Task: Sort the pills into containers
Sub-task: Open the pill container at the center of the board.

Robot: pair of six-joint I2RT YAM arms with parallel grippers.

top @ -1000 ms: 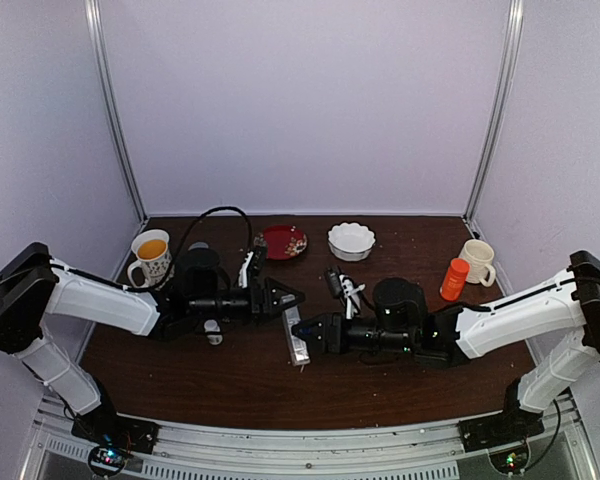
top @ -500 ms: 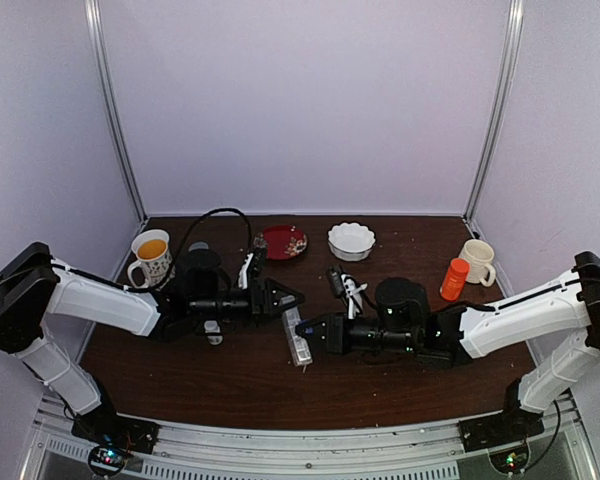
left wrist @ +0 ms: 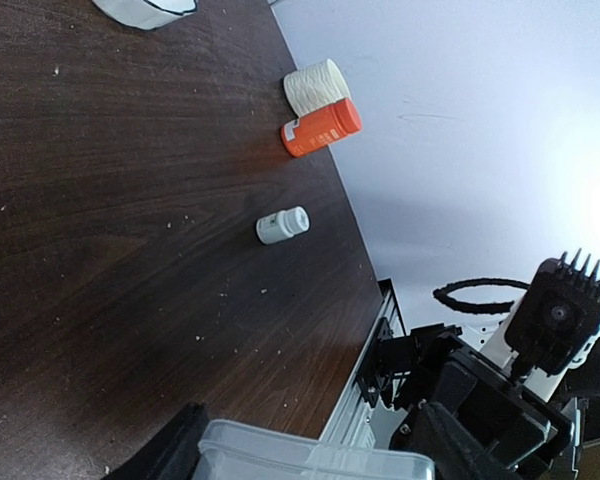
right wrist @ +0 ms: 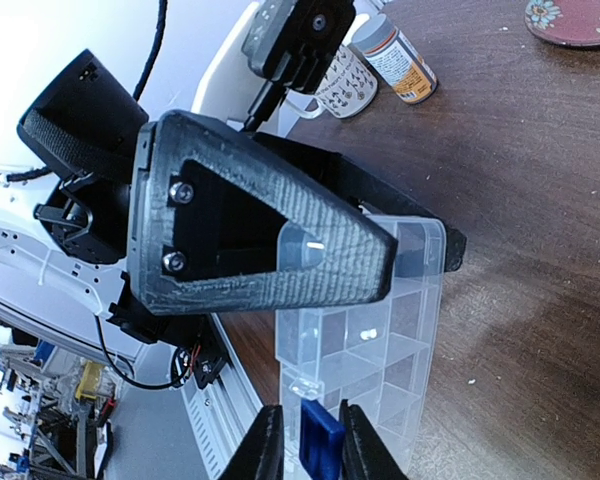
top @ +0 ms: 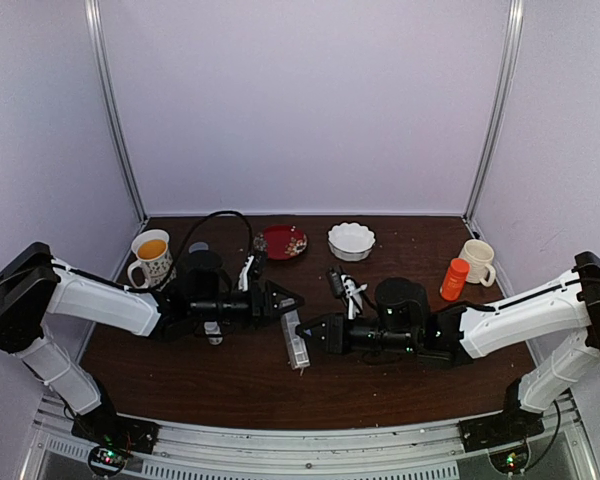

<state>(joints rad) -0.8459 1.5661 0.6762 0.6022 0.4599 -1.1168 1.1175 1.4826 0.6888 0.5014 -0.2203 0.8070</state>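
At the middle of the table (top: 230, 385), between the two arms, lies the pill box (top: 295, 345), one short end toward the left gripper and a long side toward the right one. We judge it light, stiff and slick: thin clear plastic that will skate on the wood if pushed and may flex or crack if squeezed hard. The walls of its cells (right wrist: 395, 345) and its short ends look like the firmest places to hold; the lid is best worked at its edge. One whitish pill (right wrist: 368, 332) sits in a cell; we cannot make out others.

The left gripper (top: 288, 300) reaches in low from the left, forearm nearly level. Its jaws straddle the far end of the box, and in its wrist view the box fills the gap between them, so we take it as clamped there.

The right gripper (top: 302, 330) comes in level from the right, facing the other. Its fingers (right wrist: 265, 450) are closed on a small blue tab (right wrist: 320, 445) about midway along the right long side, which we take for the box's clasp.

We cannot tell whether the box rests on the wood or is raised slightly off it.
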